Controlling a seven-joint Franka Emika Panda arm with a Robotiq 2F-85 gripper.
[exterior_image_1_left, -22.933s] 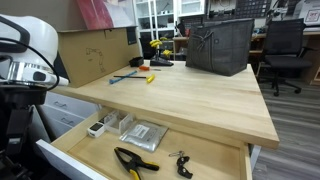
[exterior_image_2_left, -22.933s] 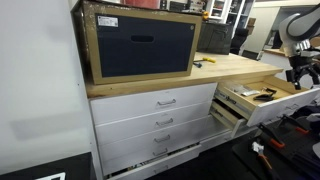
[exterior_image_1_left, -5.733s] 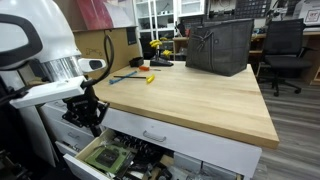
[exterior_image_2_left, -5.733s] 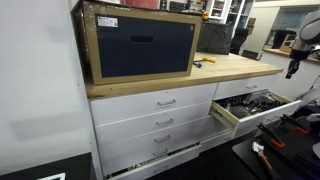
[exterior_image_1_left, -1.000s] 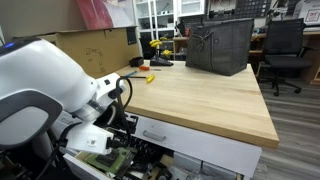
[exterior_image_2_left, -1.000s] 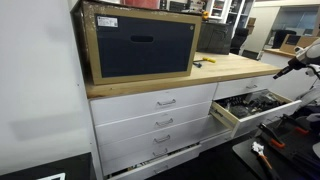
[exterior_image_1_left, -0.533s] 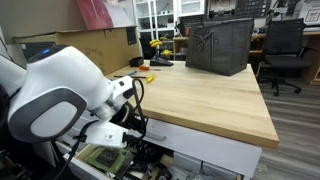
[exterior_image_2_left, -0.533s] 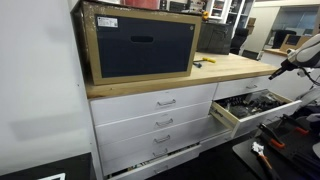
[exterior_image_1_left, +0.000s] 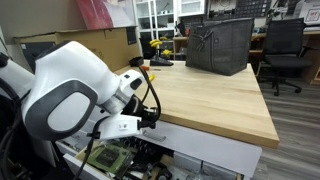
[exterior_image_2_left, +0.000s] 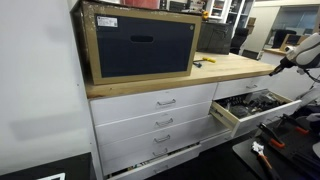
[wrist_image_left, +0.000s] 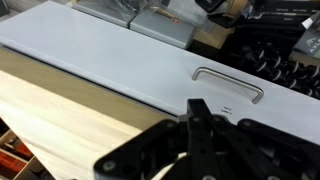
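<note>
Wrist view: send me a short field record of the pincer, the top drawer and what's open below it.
pincer: shut, holding nothing, tips close to the handle; contact unclear
top drawer: closed, white front
handle: metal bar on the drawer front
lower drawer: pulled out, crowded with tools
benchtop: wood; the pincer hangs by its front edge

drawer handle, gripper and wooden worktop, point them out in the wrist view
drawer handle (wrist_image_left: 229, 82), wrist view, middle of its bar
gripper (wrist_image_left: 197, 108), wrist view, between the shut fingertips
wooden worktop (wrist_image_left: 60, 120), wrist view, bare wood
</note>
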